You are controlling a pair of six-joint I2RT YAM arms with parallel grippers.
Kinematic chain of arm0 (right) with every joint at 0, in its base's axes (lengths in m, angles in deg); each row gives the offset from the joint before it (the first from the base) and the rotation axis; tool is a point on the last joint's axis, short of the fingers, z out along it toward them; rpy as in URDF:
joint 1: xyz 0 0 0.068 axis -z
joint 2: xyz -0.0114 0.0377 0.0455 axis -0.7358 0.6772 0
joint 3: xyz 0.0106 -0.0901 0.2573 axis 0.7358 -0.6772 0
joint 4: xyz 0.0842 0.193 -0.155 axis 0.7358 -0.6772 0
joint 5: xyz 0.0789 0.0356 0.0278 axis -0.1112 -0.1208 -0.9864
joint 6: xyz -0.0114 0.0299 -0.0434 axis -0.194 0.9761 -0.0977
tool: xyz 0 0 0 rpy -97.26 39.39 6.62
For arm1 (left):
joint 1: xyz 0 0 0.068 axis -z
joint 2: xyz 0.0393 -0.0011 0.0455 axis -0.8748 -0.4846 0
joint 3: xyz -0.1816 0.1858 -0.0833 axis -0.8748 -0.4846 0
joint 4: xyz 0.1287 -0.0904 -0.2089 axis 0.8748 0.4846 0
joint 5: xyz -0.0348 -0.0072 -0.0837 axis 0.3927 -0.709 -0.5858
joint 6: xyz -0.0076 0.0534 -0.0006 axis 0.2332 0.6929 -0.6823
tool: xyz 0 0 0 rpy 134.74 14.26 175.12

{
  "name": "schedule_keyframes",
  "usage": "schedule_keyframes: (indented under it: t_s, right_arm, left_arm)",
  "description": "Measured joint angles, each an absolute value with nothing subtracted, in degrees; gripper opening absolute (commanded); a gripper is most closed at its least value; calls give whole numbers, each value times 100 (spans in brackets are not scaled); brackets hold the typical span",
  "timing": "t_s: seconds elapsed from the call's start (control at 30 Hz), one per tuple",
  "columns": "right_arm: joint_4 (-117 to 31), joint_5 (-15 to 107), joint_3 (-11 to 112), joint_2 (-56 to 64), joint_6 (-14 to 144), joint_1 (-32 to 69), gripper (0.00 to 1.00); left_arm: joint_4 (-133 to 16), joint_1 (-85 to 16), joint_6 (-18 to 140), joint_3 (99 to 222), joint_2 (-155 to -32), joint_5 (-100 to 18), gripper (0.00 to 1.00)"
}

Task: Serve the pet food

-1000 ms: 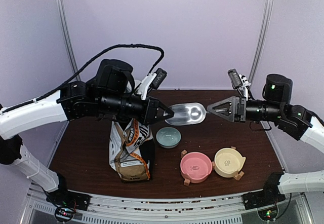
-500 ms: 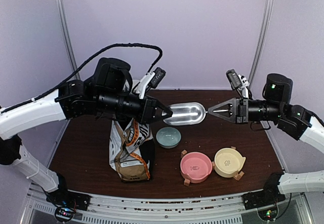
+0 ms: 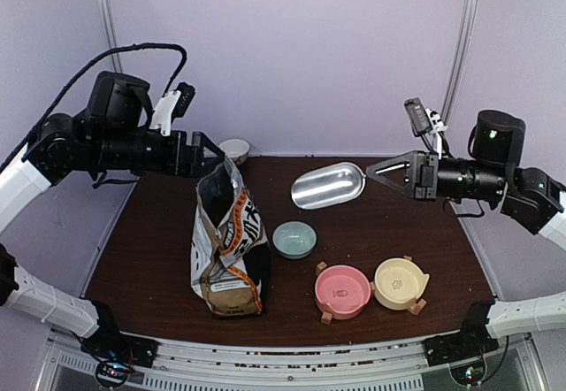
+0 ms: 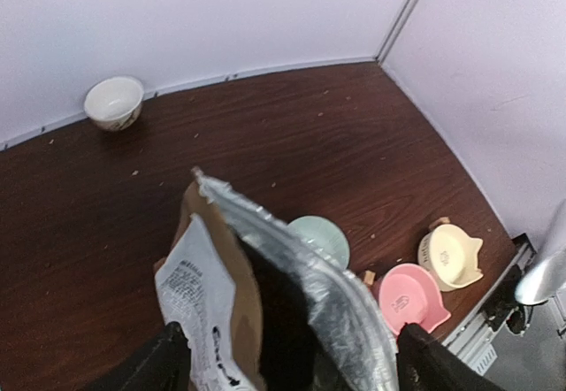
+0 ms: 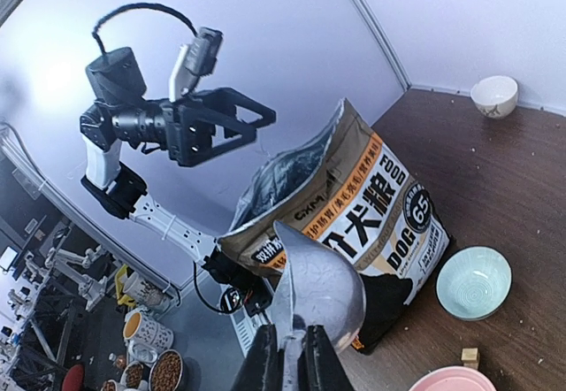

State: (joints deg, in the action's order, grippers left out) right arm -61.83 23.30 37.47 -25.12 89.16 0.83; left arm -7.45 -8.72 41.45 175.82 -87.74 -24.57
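The silver scoop (image 3: pixel 327 186) hangs above the table's middle, its handle clamped in my shut right gripper (image 3: pixel 373 172). In the right wrist view the scoop (image 5: pixel 325 278) tips up from the closed fingers (image 5: pixel 265 364), and its bowl looks empty. The brown-and-white paper bag (image 3: pixel 228 242) stands upright at the left with its top open. My left gripper (image 3: pixel 210 154) hovers open and empty above the bag's rear left corner. Its wrist view looks down into the bag's dark mouth (image 4: pixel 283 320). The pet food is hidden; no pellets show inside.
A teal bowl (image 3: pixel 294 239) sits right of the bag. A pink bowl (image 3: pixel 342 290) and a yellow bowl (image 3: pixel 400 282) stand near the front edge. A small white bowl (image 3: pixel 235 149) rests by the back wall. Crumbs dot the dark wooden table (image 3: pixel 150 249).
The left gripper let go of the scoop, opened wide and drew back left over the bag. The right gripper shut on the scoop's handle and now carries it alone.
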Motion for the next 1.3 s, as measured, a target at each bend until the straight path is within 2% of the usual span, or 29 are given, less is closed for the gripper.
schedule_keyframes:
  t_s: [0.17, 0.23, 0.27, 0.4, 0.53, 0.83, 1.03, 1.3]
  right_arm:
    - [-6349, 2979, 4416, -2125, 8816, -413, 0]
    - [-6404, 3250, 4718, -1865, 8787, -610, 0]
    - [-6454, 3414, 4901, -1699, 8774, -713, 0]
    - [-6618, 3873, 5515, -1059, 8706, -1043, 0]
    - [-6834, 4249, 6197, -357, 8623, -1360, 0]
    - [-7702, 5014, 8036, 1243, 8438, -1792, 0]
    - [-8924, 5694, 9290, 2331, 8298, -1856, 0]
    - [-10406, 6487, 9810, 3236, 8389, -1950, 0]
  left_arm:
    - [-126, -1010, 4022, 17397, -8817, -2164, 87]
    - [-8, -1032, 4001, 17300, -8870, -2135, 82]
    - [29, -1045, 3990, 17268, -8903, -2125, 75]
    - [99, -1080, 3924, 17226, -9010, -2122, 29]
    - [64, -1082, 3885, 17182, -9038, -2179, 0]
    - [-321, -1082, 4018, 16981, -8988, -2483, 0]
    - [-421, -971, 4293, 16979, -8988, -2527, 0]
    - [-1149, -418, 4549, 16994, -9307, -2347, 0]
